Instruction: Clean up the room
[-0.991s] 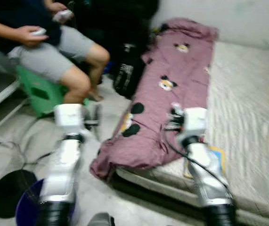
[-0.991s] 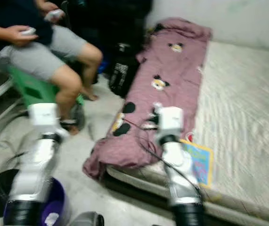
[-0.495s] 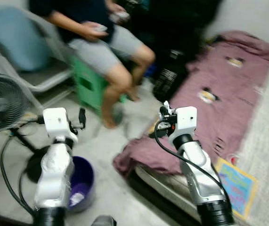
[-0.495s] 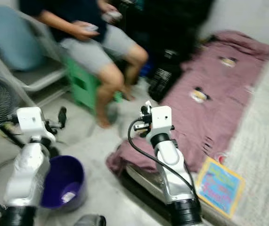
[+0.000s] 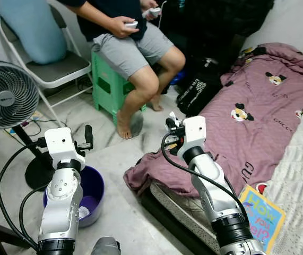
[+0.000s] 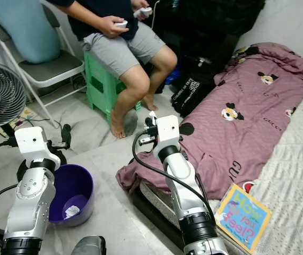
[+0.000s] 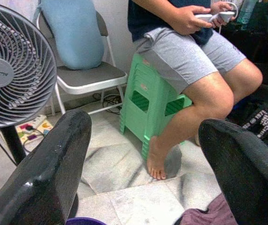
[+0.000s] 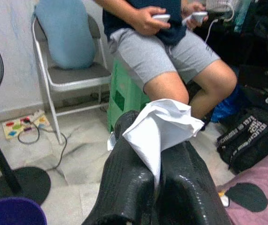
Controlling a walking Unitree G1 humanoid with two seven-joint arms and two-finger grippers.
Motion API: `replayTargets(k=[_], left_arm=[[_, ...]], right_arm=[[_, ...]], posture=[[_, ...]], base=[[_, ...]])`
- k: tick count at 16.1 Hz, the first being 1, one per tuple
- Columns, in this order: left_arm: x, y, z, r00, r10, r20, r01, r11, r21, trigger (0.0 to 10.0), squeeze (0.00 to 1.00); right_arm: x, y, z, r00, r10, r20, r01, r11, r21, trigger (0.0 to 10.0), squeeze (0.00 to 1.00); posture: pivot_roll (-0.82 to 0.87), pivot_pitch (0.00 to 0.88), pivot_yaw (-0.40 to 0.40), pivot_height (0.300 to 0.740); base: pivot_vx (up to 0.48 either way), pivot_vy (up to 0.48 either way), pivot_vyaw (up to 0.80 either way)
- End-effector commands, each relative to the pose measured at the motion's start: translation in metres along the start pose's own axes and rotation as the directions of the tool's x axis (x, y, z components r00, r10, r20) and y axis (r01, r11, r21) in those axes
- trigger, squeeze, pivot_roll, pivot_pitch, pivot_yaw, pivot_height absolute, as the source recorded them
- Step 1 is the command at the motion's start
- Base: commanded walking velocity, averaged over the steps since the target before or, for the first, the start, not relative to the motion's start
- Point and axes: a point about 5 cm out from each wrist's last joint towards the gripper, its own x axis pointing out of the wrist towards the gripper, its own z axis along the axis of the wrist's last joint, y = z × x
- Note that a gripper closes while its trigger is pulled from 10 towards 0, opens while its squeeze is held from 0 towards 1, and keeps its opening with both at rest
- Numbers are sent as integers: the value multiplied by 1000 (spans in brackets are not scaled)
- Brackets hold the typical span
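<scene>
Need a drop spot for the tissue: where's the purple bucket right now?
The purple bucket sits on the floor at the robot's left, beside its left arm and by the fan's base.

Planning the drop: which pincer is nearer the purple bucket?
Left. The left pincer hangs just above the purple bucket; the right pincer, clamping white paper, is toward the blanket.

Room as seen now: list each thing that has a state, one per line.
left gripper: open, empty, raised above the bucket.
right gripper: shut on white tissue.
purple bucket: upright on floor, a white scrap inside.
purple blanket: rumpled, hanging off the mattress.
book: closed, flat on mattress.
fan: upright.
</scene>
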Motion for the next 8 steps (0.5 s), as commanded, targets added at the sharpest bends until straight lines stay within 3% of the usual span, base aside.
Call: replayTargets(k=[1, 3, 8], left_arm=[[2, -3, 3, 1000, -16, 11, 16, 1000, 18, 10000, 0], [3, -6, 4, 999, -36, 10, 36, 999, 19, 10000, 0], [5, -10, 5, 998, -55, 8, 55, 998, 17, 10000, 0]], right_arm=[[1, -2, 1, 1000, 0, 11, 0, 1000, -7, 10000, 0], [0, -3, 0, 1000, -12, 13, 12, 1000, -10, 10000, 0], [-2, -5, -1, 999, -37, 21, 37, 999, -3, 10000, 0]], posture=[[122, 0, -40, 740], [115, 0, -30, 740], [103, 0, -17, 740]], base=[[0, 0, 0], [0, 0, 0], [0, 0, 731]])
